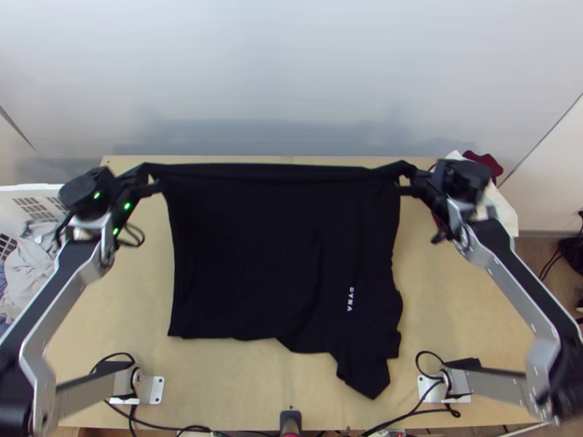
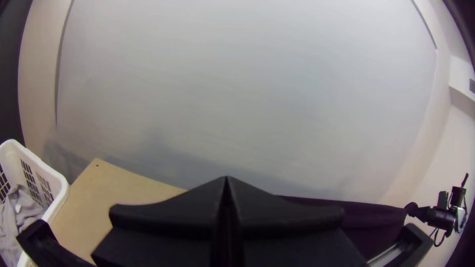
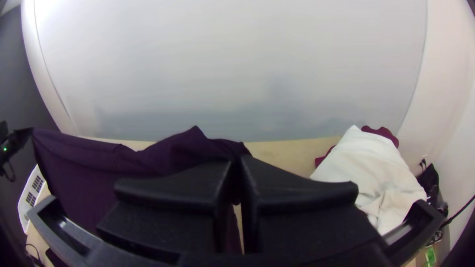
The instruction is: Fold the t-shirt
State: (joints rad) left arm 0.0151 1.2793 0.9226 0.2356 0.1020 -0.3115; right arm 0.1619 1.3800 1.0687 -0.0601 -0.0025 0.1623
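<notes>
Top view: black t-shirt (image 1: 248,255) spans from left claw (image 1: 153,180) to right claw (image 1: 405,180).
Each is closed on a far corner; remaining cloth extends nearward.

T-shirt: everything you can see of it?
The t-shirt is black, soft-looking cloth with small white lettering. The left gripper and right gripper pinch its far edge at either end, stretched nearly straight between them. The rest spreads toward the near side of the table, near edge uneven, a sleeve-like flap jutting out on the right.
</notes>
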